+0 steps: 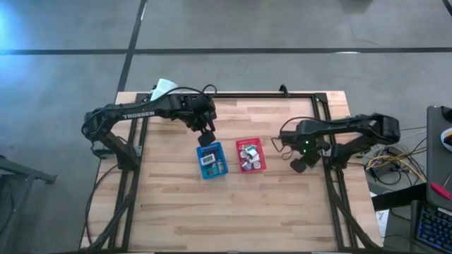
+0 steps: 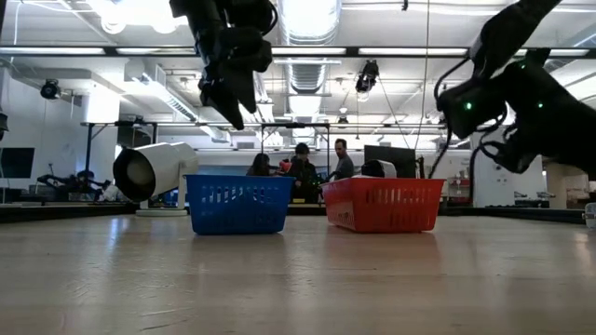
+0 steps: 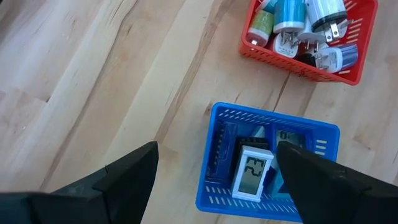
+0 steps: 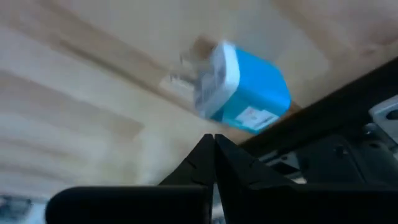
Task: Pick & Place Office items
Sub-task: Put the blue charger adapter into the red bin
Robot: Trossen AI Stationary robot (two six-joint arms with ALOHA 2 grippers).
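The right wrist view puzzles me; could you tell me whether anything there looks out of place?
Yes. A blue-and-white plug adapter lies loose on the wooden table near the dark frame rail, outside both baskets. The right pincer is shut in front of it, holding nothing.

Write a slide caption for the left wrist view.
Open left hand hovers above the blue basket of flat display pieces; red basket holds plug adapters.

On the wooden counter (image 1: 212,212) a blue tray (image 1: 211,161) and a red tray (image 1: 251,156) sit side by side, both holding small items. The left pincer (image 1: 207,138) hangs over the blue tray's far edge; the right pincer (image 1: 299,166) sits right of the red tray.
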